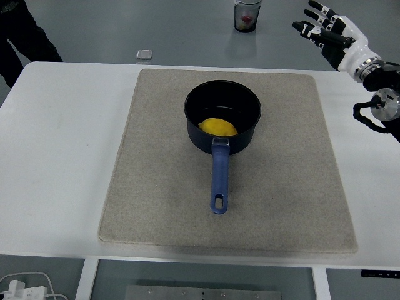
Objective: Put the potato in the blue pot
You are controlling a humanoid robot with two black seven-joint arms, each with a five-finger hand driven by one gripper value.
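A yellow potato (218, 127) lies inside the blue pot (222, 117), toward its near side. The pot stands on the beige mat (156, 187), its blue handle (219, 178) pointing at the table's near edge. My right hand (325, 28) is raised at the upper right, beyond the table's far edge and well away from the pot, with fingers spread and nothing in them. The left arm does not show.
A small square metal object (144, 55) sits at the table's far edge. A clear cup (247, 15) with something red inside stands on the floor beyond. A person's dark sleeve (22, 34) shows at the top left.
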